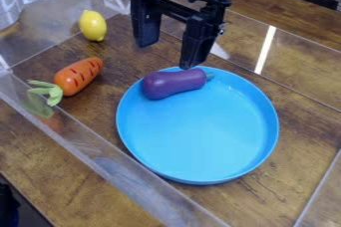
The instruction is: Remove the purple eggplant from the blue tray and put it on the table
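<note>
Eggplant (174,83), purple, lies in blue tray (200,131) at its far left rim, nothing else in tray. Desk (300,82) dark wood, tray right of center. Claw (177,40) points down just above eggplant, wide open, empty. Carrot (74,77) left, lemon (92,25) back left.

The black tool (176,44) hangs from the top centre of the frame, pointing straight down. Its 2 fingers (146,27) stand spread wide apart, nothing between them, the right finger reaching lower in the frame than the left.
</note>
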Robot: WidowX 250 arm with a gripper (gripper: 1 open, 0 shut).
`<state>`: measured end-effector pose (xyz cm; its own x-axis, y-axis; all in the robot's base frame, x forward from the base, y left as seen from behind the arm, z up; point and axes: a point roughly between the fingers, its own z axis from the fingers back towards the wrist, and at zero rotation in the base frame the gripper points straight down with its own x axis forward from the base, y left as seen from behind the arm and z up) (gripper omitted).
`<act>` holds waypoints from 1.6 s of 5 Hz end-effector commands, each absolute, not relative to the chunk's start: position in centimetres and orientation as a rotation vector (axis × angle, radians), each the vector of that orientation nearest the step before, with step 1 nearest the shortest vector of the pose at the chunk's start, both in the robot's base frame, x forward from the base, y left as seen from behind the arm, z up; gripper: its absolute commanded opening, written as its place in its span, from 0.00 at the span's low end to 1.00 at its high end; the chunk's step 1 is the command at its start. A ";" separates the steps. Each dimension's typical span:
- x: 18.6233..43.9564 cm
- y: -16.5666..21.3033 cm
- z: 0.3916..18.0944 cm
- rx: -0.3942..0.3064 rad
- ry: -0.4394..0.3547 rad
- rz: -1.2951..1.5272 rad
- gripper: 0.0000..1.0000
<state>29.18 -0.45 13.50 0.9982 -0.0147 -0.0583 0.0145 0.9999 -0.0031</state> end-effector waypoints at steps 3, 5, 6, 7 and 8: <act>27.7 -2.9 12.1 0.011 0.090 -0.323 1.00; 29.6 -0.8 10.4 -0.003 0.041 -0.211 1.00; 29.3 0.3 11.6 -0.012 -0.005 -0.190 1.00; 29.3 1.1 11.5 -0.020 -0.014 -0.186 1.00; 30.4 1.5 11.3 -0.028 -0.016 -0.206 1.00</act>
